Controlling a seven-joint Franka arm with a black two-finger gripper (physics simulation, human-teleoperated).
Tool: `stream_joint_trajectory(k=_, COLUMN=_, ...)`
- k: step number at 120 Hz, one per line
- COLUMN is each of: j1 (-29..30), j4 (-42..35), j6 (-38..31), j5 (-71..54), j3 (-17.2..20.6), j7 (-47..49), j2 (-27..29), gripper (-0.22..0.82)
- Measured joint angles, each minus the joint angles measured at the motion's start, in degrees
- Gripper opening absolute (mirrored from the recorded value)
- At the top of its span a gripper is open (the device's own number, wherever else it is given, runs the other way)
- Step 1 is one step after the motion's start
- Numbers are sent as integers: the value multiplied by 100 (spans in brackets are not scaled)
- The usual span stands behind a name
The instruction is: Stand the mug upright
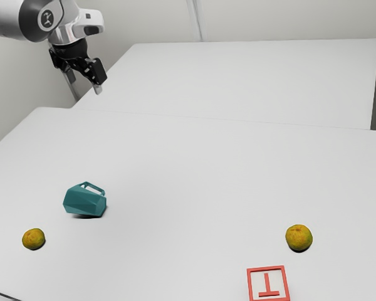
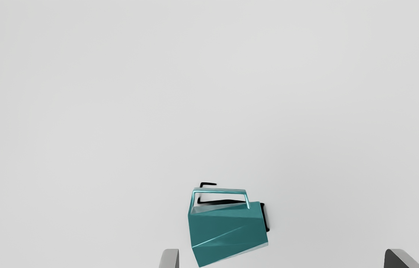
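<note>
- The claw (image 1: pixel 84 84) is wide open, up in the air, with nothing in its grip. Its two fingers (image 2: pixel 169 259) stand far apart, and the wrist view's edge cuts them off, so I can see just the tips.
- The arm (image 1: pixel 3 20) comes in from the exterior view's upper left, and that edge cuts part of it off.
- The blue-green mug (image 1: pixel 85 202) lies on its side on the tabletop (image 1: pixel 188 169), lower than the claw and well apart from it. In the wrist view it sits between the lines of the two fingers, closer to one of them.
- The mug's handle (image 2: pixel 219 191) sticks up and off to one side. The inside of the mug is hidden, and I cannot tell which end is the open one.
- One small orange fruit (image 1: pixel 33 239) is near the mug. A wide stretch of tabletop lies between the mug and the other orange fruit (image 1: pixel 299 237).
- Near that other fruit is a red square frame (image 1: pixel 266 269) with a red T shape (image 1: pixel 268 284) in it. The bottom edge of the exterior view cuts the frame off.
- The tabletop's far edge runs along a big white block (image 1: pixel 257 78).
</note>
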State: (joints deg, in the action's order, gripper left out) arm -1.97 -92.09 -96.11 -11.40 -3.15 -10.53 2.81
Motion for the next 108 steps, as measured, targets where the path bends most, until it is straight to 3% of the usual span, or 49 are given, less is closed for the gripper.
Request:
stream_joint_trajectory(k=40, j1=177, j4=-70, j6=-124, j5=17, j3=-10, j7=-52, j2=-49, gripper=60)
stream_joint_trajectory(k=68, j1=771, j4=-298, j6=-92, j5=885, j3=-33, j7=-103, j2=-417, gripper=60)
stream_joint_trajectory(k=79, j1=1201, j4=-325, j6=100, j5=1413, j3=-32, j7=-119, j2=-629, gripper=60)
stream_joint_trajectory(k=97, j1=2520, j4=-325, j6=477, j5=2073, j3=-51, j7=-141, j2=-946, gripper=60)
stream_joint_trajectory(k=108, j1=2868, j4=-293, j6=670, j5=2237, j3=-59, j7=-165, j2=-1158, gripper=60)
